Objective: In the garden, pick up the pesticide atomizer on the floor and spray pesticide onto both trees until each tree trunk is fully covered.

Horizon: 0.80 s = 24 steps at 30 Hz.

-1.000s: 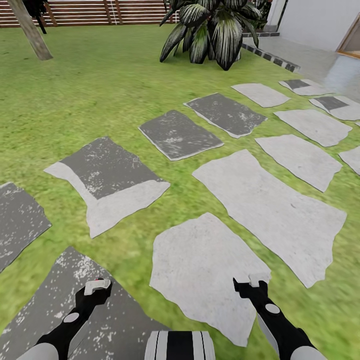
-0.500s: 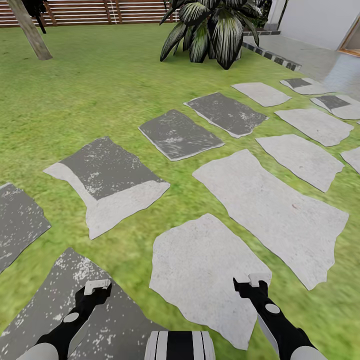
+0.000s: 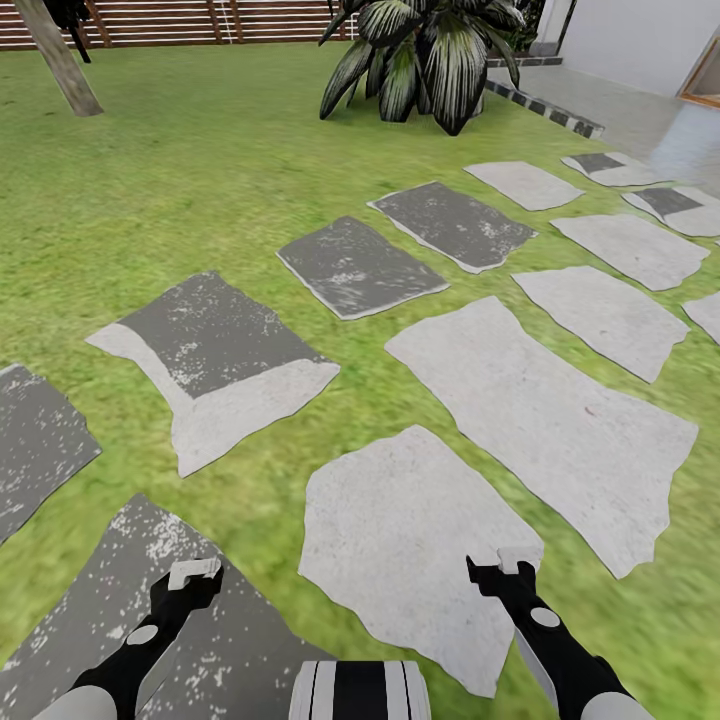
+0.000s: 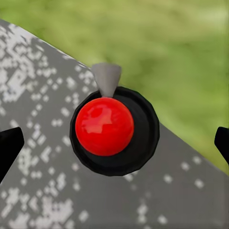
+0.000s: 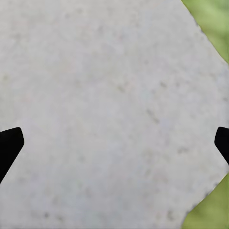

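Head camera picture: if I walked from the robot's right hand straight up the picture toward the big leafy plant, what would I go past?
right hand → pale stone slab → wide pale slab → dark slab → small pale slab → grass → leafy plant

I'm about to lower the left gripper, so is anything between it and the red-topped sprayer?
Nothing visible is in the way. In the left wrist view the red-topped atomizer sits on the dark paving slab, centred between the open fingertips of the left gripper, with no object over it.
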Available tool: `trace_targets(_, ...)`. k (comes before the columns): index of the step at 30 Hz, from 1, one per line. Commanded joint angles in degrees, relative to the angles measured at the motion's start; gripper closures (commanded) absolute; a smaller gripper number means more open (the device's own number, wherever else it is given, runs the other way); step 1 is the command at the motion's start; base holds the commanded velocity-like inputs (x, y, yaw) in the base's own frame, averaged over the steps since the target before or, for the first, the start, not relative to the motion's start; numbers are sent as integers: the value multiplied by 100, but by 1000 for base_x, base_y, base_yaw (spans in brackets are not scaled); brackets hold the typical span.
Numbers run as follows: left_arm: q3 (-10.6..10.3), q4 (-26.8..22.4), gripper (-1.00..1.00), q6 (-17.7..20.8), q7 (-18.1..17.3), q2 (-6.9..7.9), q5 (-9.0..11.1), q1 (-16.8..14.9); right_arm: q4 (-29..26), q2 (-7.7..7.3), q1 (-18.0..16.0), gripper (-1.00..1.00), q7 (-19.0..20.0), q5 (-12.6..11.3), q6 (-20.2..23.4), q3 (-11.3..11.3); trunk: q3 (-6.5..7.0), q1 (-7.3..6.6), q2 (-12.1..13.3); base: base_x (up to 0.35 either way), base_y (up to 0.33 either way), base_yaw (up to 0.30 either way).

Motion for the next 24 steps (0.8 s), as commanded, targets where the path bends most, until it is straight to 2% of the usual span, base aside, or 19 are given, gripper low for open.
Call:
trace_targets(1,0,0,-100,0,0,0,0,0,0,0,-1,-100,0,0,0,0,0,0,0,0,0,0)
trace_targets(24,19,0,-100,0,0,9,0,0,0,0,0,-100,-3,0,0,1,0,0,0,0,0,0)
